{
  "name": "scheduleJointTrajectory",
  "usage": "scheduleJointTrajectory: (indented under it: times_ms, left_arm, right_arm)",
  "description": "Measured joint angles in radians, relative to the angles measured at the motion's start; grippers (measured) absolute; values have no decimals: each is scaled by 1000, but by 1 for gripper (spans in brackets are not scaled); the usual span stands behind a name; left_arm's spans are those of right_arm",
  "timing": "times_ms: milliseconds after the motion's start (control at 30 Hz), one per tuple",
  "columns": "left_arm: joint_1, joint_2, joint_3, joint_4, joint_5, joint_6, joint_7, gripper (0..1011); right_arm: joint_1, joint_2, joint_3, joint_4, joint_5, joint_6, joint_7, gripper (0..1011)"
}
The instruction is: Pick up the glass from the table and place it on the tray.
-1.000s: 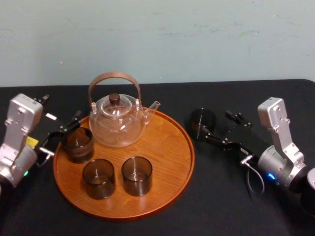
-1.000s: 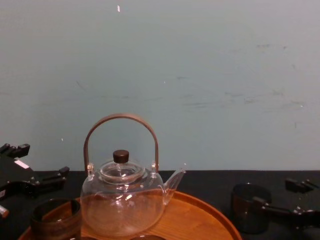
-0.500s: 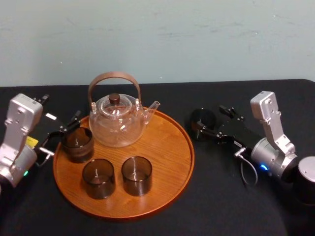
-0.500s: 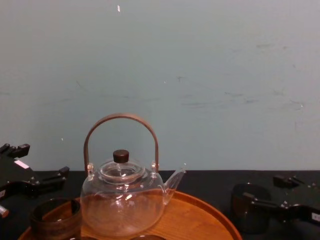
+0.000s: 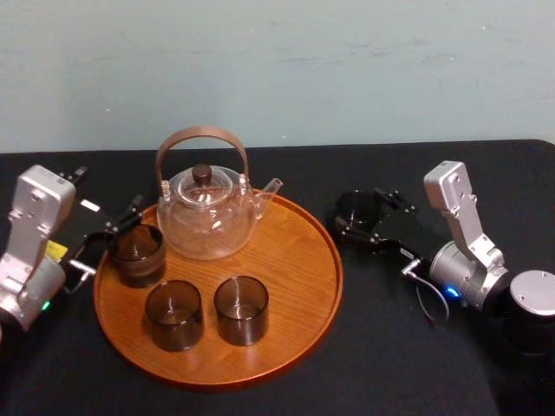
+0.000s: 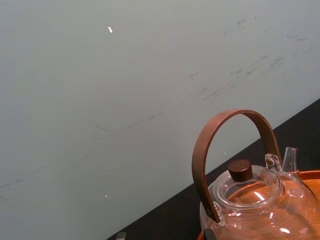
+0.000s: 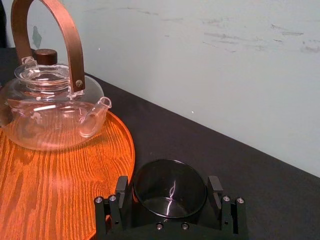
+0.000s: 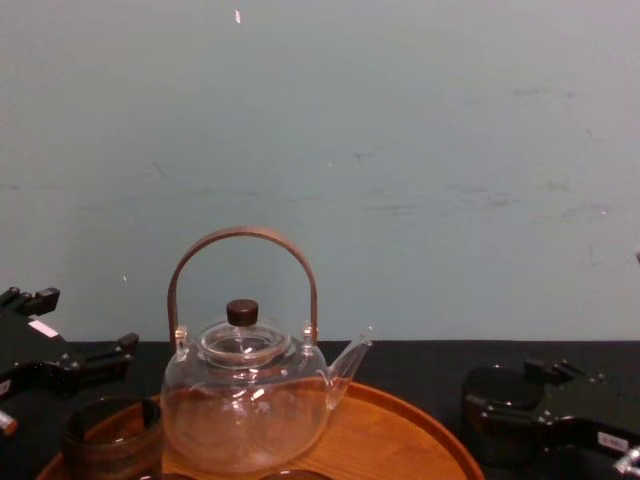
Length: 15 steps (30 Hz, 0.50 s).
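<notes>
1. Right gripper (image 5: 359,217) – its fingers (image 7: 121,189) are spread, one on either side of the glass (image 7: 170,194). In the right wrist view a thin gap shows at one finger. At the other, contact cannot be confirmed.
2. Glass – short, straight-walled and dark smoky in tint. It is upright with its mouth open to the top, and a faint glint shows on the inside wall.
3. Location of the glass (image 5: 354,206): standing on the black bench (image 5: 381,347), just beside the right edge of the tray (image 5: 290,260) and outside the rim. The chest view shows its base on the bench, with the gripper at its level.
4. Right arm: reaches in from the right, low over the bench.
5. Left gripper (image 5: 108,195) – fingers apart and gripping nothing. It is stationed at the left edge of the tray, near one of the glasses on it.
6. Tray: large, round, orange-brown wood with visible grain and a low raised rim, lying flat on the bench.
7. On the tray: a clear glass teapot (image 5: 206,221) at the far side, with a brown arched handle and a dark lid knob. Three matching glasses (image 5: 173,314) stand upright in front of it, one at the left and two side by side nearer the front.
8. Behind the bench is a pale wall (image 5: 347,69) with faint scuffs.
</notes>
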Motion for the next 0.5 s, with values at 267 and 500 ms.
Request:
scheduleJointTrajectory:
  times_ms: [267, 500]
  left_arm:
    - [0, 0, 0, 0, 0, 0, 0, 1001]
    - [0, 0, 0, 0, 0, 0, 0, 1002]
  right_arm:
    - [-3, 2, 2, -5, 1, 1, -1, 1002]
    - [-6, 3, 3, -9, 1, 3, -2, 1003]
